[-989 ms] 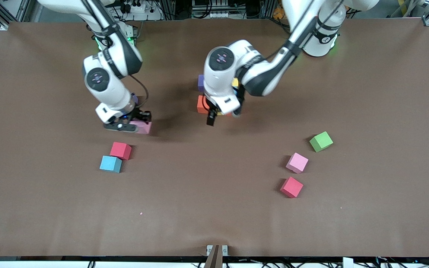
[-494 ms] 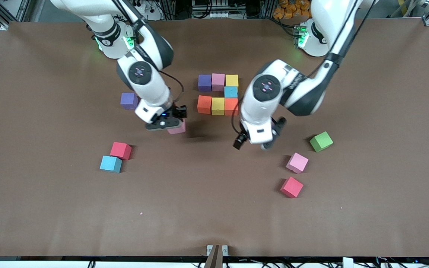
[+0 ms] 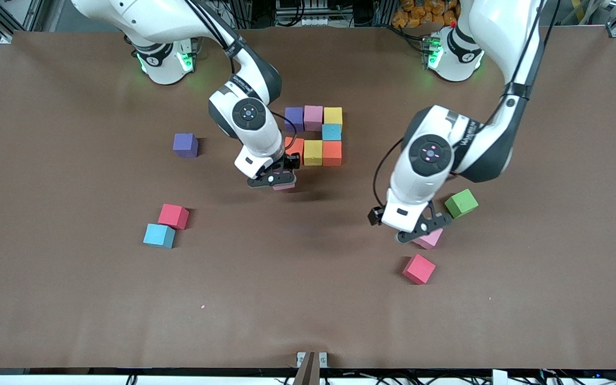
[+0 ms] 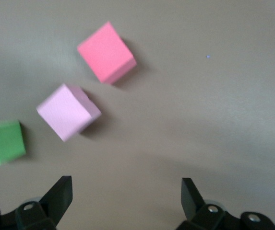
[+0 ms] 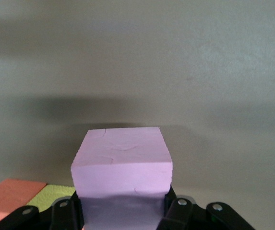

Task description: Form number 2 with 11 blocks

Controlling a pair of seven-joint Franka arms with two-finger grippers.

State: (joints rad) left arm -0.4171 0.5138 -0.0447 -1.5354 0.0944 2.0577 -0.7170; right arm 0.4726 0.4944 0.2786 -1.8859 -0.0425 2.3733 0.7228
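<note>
Your right gripper (image 3: 277, 181) is clamped on a pink cube (image 5: 122, 165), held over the table just nearer the front camera than the orange cube (image 3: 295, 145) at the corner of the partial number 2 (image 3: 313, 133). That figure so far stands as seven touching cubes: a purple one (image 3: 293, 118), a pink one (image 3: 313, 117) and a yellow one (image 3: 333, 116) in the row nearest the bases, a light blue one (image 3: 331, 132) under the yellow, then orange, yellow (image 3: 313, 152) and orange (image 3: 332, 153) in the next row.

Your left gripper (image 3: 423, 229) hangs with its jaws spread wide and nothing between them, over a loose pink cube (image 4: 68, 111). A red cube (image 4: 106, 51) lies near it, closer to the front camera, and the green cube (image 4: 2, 143) sits beside it (not one of the eleven).

Toward the right arm's end you see a lone purple cube (image 3: 185, 144), and nearer the front camera a red cube (image 3: 173, 216) touching a light blue cube (image 3: 159, 236).
</note>
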